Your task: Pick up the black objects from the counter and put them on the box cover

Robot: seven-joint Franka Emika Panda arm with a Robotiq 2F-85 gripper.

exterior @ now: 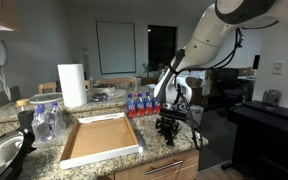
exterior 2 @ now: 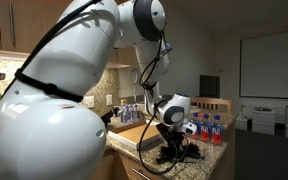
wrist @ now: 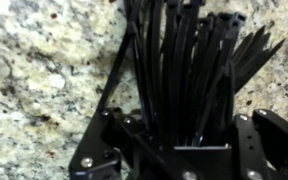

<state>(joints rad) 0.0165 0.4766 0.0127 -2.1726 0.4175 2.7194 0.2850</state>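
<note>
The black objects are a bundle of black zip ties [wrist: 184,60] on the speckled granite counter [wrist: 44,70]. In the wrist view the bundle fans out away from me and narrows between my fingers. My gripper [wrist: 184,140] is down at the counter and closed around the bundle's near end. In both exterior views the gripper [exterior: 167,126] [exterior 2: 170,142] stands over the ties [exterior: 168,134] [exterior 2: 176,156] near the counter's front corner. The box cover [exterior: 102,157], a shallow white-rimmed tray with a brown bottom, lies just beside them and looks empty.
A row of small bottles with red and blue labels [exterior: 141,103] [exterior 2: 206,128] stands behind the gripper. A paper towel roll [exterior: 73,85] and clear plastic bottles [exterior: 44,118] stand near the box cover. The counter edge drops off right by the ties.
</note>
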